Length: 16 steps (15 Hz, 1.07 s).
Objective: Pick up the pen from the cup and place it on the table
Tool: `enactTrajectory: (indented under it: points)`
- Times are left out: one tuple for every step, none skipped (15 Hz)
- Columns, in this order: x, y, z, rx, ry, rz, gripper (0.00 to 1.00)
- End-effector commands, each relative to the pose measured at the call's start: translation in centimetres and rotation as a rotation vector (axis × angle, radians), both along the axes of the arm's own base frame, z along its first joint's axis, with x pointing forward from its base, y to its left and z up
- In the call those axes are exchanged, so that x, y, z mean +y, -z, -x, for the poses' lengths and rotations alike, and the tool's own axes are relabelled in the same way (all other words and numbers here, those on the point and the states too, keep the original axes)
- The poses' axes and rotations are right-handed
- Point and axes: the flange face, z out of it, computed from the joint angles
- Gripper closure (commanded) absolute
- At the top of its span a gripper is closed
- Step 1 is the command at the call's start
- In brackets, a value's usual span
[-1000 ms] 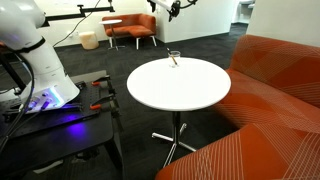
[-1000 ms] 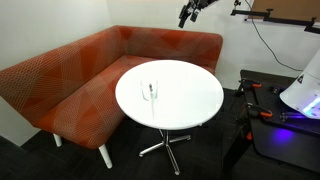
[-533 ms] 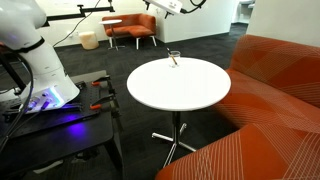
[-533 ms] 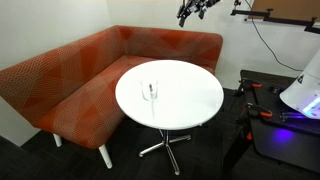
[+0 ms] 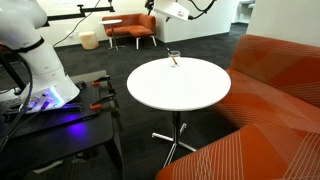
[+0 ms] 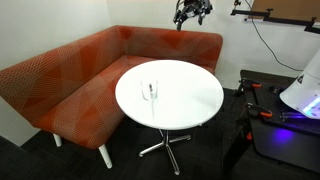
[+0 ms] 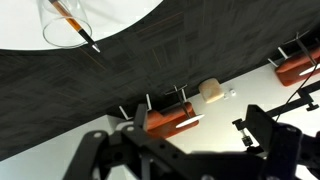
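1. We see the claw (image 6: 190, 12) high above the table (image 6: 190, 105) and well apart from it, near the top edge in both exterior views.
2. In the wrist view its fingers (image 7: 90, 155) stand spread, with nothing between them.
3. The cup (image 6: 150, 90) stands upright on the table, close to the rim.
4. The pen (image 7: 72, 22) leans inside the cup, its upper end poking over the lip.
5. An orange sofa (image 6: 70, 80) curves around the table.

The end effector (image 6: 191, 13) hung high, tilted more sideways than down. Its fingers (image 7: 275, 140) were spread wide apart, with nothing held between them. The white arm base (image 5: 30, 55) stood upright.
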Motion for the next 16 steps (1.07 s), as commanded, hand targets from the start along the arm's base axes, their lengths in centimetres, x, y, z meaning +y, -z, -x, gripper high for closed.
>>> enactTrajectory:
  points:
    - [0.0,0.0,0.0,0.001,-0.001,0.000,0.00]
    - [0.0,0.0,0.0,0.001,-0.001,0.000,0.00]
    - [0.0,0.0,0.0,0.001,-0.001,0.000,0.00]
    - [-0.3,0.1,-0.4,-0.029,-0.009,0.004,0.00]
    - [-0.7,0.3,-0.9,-0.051,-0.009,0.008,0.00]
    - [-0.8,0.5,-1.2,-0.075,-0.022,0.007,0.00]
    - [-0.9,0.7,-1.2,-0.092,-0.042,-0.004,0.00]
    - [-1.0,0.8,-1.3,-0.106,-0.061,-0.011,0.00]
    - [-1.0,1.0,-1.4,-0.129,-0.077,-0.013,0.00]
    - [-1.1,1.2,-1.6,-0.159,-0.097,-0.017,0.00]
    - [-1.1,1.4,-1.7,-0.181,-0.113,-0.022,0.00]
    - [-1.0,1.6,-2.0,-0.211,-0.127,-0.019,0.00]
    - [-0.9,1.7,-2.2,-0.233,-0.140,-0.025,0.00]
    - [-0.9,2.0,-2.4,-0.250,-0.145,-0.026,0.00]
    - [-0.7,2.2,-2.7,-0.265,-0.141,-0.031,0.00]
    - [-0.5,2.4,-3.1,-0.280,-0.132,-0.033,0.00]
